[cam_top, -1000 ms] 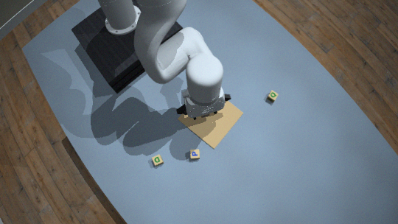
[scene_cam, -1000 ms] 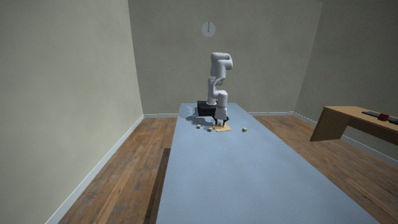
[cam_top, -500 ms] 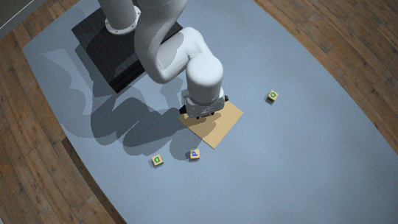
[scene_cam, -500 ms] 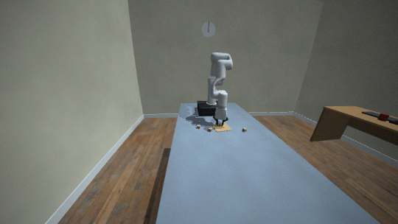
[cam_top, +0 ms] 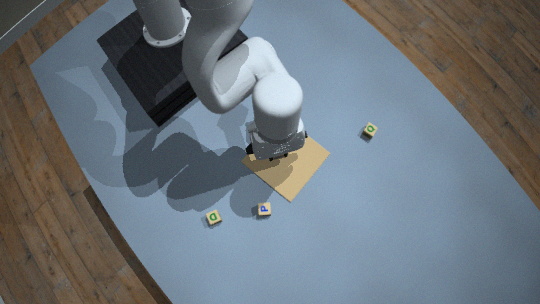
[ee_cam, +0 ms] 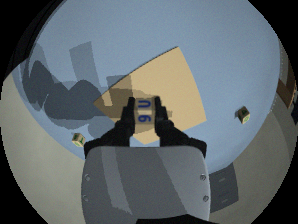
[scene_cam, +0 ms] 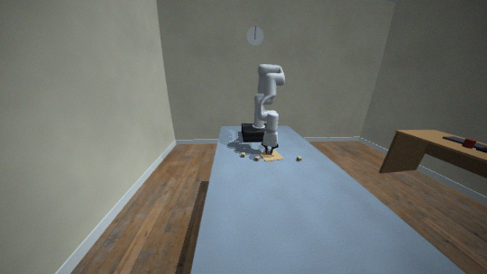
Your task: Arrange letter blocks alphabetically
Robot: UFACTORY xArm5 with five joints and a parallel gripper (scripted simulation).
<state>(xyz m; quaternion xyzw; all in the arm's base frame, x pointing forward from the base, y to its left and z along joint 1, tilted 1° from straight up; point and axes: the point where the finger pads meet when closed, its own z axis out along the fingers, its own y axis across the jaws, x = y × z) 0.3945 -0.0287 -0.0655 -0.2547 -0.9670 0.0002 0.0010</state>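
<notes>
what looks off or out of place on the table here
Nothing is spilled or damaged. Three lettered blocks, D, P and a green-lettered one, lie scattered off the mat, each turned differently.

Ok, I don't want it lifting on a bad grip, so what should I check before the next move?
1. Gripper shut on the blue-marked block: ok.
2. That block's letter readable: ok.
3. Mat flat on the table: ok.
4. Row on the mat: not ok; D block, P block and the green-lettered block lie off it.
5. Lift path free of other blocks: ok.
</notes>
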